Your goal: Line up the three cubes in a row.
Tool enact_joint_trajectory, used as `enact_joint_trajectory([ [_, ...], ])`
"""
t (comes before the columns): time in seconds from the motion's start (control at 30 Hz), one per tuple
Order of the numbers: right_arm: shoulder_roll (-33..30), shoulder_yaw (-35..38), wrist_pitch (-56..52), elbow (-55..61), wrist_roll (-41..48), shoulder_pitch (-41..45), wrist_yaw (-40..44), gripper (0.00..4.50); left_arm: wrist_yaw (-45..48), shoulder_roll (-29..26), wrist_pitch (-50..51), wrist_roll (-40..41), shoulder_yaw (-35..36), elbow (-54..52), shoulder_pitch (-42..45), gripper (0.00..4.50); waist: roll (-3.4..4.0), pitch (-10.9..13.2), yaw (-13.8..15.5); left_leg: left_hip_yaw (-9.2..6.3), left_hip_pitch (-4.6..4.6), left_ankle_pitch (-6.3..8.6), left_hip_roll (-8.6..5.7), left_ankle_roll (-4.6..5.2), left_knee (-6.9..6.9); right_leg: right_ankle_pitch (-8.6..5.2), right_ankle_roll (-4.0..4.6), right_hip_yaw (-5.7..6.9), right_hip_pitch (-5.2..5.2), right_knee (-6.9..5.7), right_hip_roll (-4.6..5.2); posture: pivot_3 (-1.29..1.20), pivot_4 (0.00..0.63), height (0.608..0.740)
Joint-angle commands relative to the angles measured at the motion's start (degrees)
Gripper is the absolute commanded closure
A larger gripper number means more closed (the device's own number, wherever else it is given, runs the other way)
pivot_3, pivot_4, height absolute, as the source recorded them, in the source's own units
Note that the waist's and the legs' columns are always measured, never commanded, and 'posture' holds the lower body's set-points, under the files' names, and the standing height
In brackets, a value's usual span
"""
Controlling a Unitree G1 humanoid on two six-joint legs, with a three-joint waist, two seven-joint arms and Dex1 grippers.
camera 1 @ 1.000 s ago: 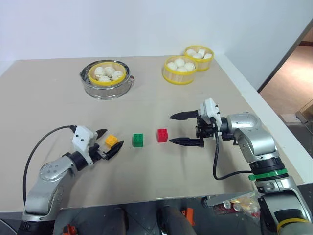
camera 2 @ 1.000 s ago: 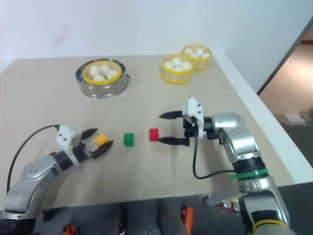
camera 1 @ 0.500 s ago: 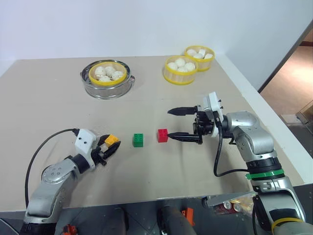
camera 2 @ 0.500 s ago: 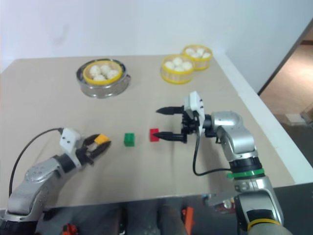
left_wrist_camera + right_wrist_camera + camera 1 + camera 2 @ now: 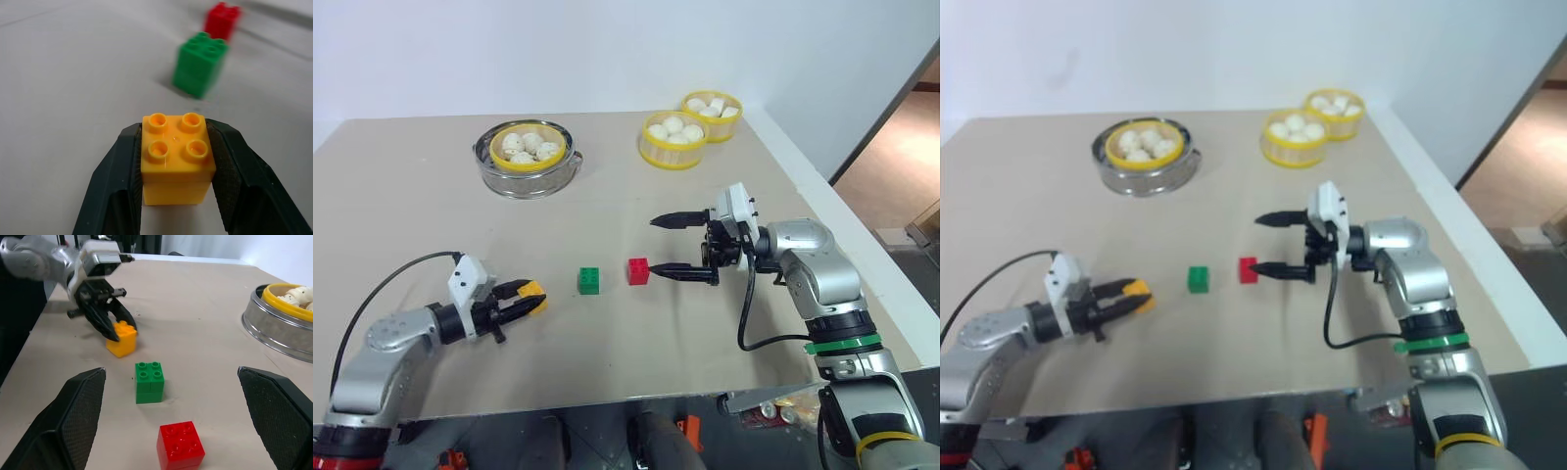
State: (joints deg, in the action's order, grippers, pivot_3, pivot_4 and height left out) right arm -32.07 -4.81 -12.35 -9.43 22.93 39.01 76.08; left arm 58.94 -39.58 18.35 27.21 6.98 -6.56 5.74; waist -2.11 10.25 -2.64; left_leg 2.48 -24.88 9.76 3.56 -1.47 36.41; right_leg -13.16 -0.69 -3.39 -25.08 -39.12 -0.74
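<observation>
1. Three cubes lie on the beige bench (image 5: 411, 206), in its half nearer to the robot, roughly in one line that runs along the near edge.
2. Yellow-orange cube (image 5: 177, 158) is the one closest to the left edge of the bench. It sits between the two black fingers of the left pincer (image 5: 521, 298), which is closed on its two opposite sides, with the studs facing up.
3. Whether this cube rests on the bench or is lifted a little, I cannot tell.
4. Green cube (image 5: 589, 281) stands free near the middle of the bench, with a clear gap between it and the yellow-orange one.
5. Red cube (image 5: 638, 271) stands just beside the green one, on the side of the right edge, and the two do not touch.
6. The right pincer (image 5: 683, 247) is spread wide and holds nothing. It points toward the left edge, and the tip of its nearer finger is just beside the red cube; if it touches, I cannot tell.
7. Toward the far edge stand three yellow-rimmed baskets (image 5: 672, 154) with white buns, well apart from the cubes. The one at far left sits in a metal bowl (image 5: 527, 181), and the other two are close to the far right corner.
</observation>
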Motion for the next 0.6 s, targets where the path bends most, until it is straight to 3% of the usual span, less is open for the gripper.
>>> enact_joint_trajectory([
  [0.03, 0.0, 0.2, 0.9, 0.4, -0.3, 1.5, 0.2, 0.00, 6.4, -1.4, -4.3, -1.3, -2.0, 4.5, 3.7, 3.19, 0.00, 0.0, 0.0, 0.03, 0.00, 0.00, 0.00, 0.00, 0.00, 0.00, 0.00, -0.01, -0.01, 0.01, 0.01, 0.00, 0.150, 0.740],
  [0.23, -0.7, 0.4, 0.8, 0.6, -0.8, 1.2, 0.4, 0.00, 13.8, -1.7, -9.0, -3.1, -5.0, 12.6, 11.0, 3.19, 0.00, 0.0, 0.1, 0.03, -0.17, 0.00, 0.01, 0.00, 0.00, -0.01, -0.07, 0.01, -0.12, 0.02, 0.01, 0.00, 0.150, 0.740],
  [0.6, -1.8, 0.6, 0.3, 1.2, -1.1, 1.0, 0.2, 0.00, 18.8, 0.6, -12.8, -4.6, -7.0, 20.7, 18.4, 3.19, 0.00, 0.0, 0.1, 0.01, -0.19, 0.00, 0.03, 0.00, -0.02, 0.11, -0.29, 0.01, -0.13, 0.02, -0.03, 0.00, 0.150, 0.740],
])
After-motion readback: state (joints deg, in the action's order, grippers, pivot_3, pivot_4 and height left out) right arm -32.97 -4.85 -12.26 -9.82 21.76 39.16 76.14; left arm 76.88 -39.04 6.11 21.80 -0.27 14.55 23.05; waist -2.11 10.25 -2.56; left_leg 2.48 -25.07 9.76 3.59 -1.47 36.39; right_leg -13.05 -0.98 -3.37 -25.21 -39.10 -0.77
